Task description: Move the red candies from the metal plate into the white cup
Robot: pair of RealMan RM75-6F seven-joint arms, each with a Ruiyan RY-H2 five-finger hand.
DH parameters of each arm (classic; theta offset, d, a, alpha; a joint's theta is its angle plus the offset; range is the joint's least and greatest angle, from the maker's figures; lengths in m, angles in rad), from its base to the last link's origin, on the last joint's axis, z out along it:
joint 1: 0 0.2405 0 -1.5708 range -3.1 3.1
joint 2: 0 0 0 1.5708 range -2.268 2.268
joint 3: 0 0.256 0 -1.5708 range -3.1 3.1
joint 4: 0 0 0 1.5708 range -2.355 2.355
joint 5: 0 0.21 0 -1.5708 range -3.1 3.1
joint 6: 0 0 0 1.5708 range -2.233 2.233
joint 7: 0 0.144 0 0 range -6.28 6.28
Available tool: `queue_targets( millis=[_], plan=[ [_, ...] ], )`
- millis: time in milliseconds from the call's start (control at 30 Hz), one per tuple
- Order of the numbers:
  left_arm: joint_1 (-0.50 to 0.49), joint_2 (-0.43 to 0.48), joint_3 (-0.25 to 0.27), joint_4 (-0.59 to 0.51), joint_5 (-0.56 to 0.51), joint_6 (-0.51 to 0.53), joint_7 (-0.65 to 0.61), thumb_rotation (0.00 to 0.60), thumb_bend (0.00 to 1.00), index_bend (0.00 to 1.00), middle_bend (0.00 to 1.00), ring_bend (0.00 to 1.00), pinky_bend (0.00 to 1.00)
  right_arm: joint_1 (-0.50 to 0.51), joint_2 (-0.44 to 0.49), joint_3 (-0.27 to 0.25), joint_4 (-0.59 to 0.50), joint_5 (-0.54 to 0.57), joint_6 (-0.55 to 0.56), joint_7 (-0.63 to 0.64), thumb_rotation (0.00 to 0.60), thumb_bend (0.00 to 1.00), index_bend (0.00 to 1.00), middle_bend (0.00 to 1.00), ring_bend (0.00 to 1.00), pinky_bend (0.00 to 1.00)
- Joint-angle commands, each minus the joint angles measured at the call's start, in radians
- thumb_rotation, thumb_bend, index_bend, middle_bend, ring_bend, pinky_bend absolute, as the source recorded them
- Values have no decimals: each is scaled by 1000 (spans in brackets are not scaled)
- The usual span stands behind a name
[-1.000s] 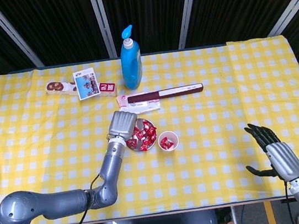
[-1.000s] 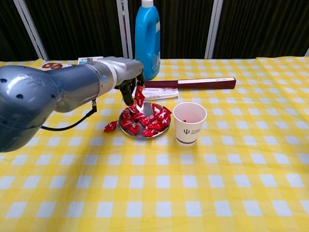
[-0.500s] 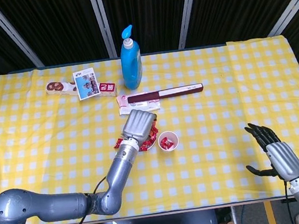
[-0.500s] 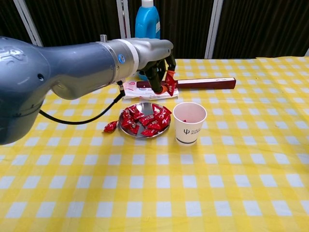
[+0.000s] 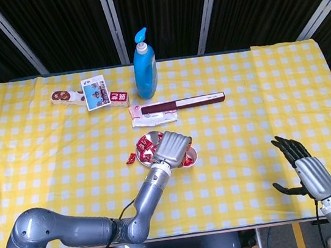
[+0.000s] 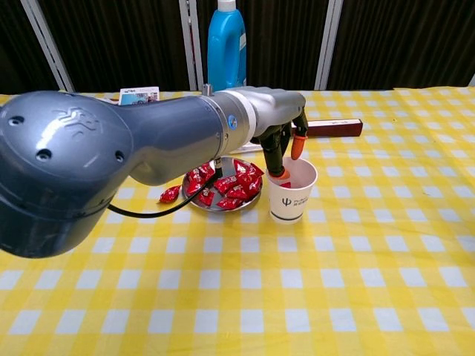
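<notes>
The metal plate [image 6: 191,199] holds a pile of red candies [image 6: 226,185]; in the head view the plate [image 5: 143,144] shows just left of my left hand. The white cup [image 6: 291,202] stands right of the plate with a red candy inside. My left hand [image 6: 280,141] hovers over the cup's rim, its orange-tipped fingers apart, one reaching down into the cup's mouth, and I see no candy between them. In the head view the left hand [image 5: 174,147] covers most of the cup. One stray candy [image 6: 169,194] lies on the cloth left of the plate. My right hand [image 5: 304,169] hovers open near the front right edge.
A blue bottle [image 5: 144,65] stands behind the plate. A long dark red box [image 5: 181,103] and a white packet [image 5: 154,119] lie between the bottle and the plate. Snack packets [image 5: 90,94] sit at the back left.
My left hand lifted a candy off the plate and carried it right, ending above the cup; the candy no longer shows in its fingers. The right hand stayed still.
</notes>
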Motion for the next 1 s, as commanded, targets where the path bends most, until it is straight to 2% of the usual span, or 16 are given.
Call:
queue_targets(
  millis=[33,167,333,467,567,733,1000],
  plan=[
    [-4,-4,-1,5,-6,2,3,600,257,391,428,868,920,0,1,0,0,0,0,1,600,277,0,0,0,0],
    [6,4,-17,-3,15,21,-27,600,256,367,389,868,920,0,1,0,0,0,0,1,600,278,0,0,0,0],
    [29,41,-12,-19,15,44,-31,600,253,339,369,868,920,0,0,0,-1,0,1,-2,600,277,0,0,0,0],
    [44,81,9,-29,-26,33,-5,600,163,265,299,865,918,-1,-1,0,-1,-1,2,-4,600,277,0,0,0,0],
    [42,111,35,-29,-68,-9,32,600,136,195,260,861,916,-1,-2,0,-1,-1,1,-6,600,278,0,0,0,0],
    [27,126,70,-1,-108,-67,68,600,132,189,244,861,915,-1,-2,1,-1,3,-1,-4,600,277,0,0,0,0],
    [19,87,110,91,-114,-114,61,600,131,205,246,862,915,1,2,1,-3,3,-4,5,600,277,0,0,0,0]
  ],
)
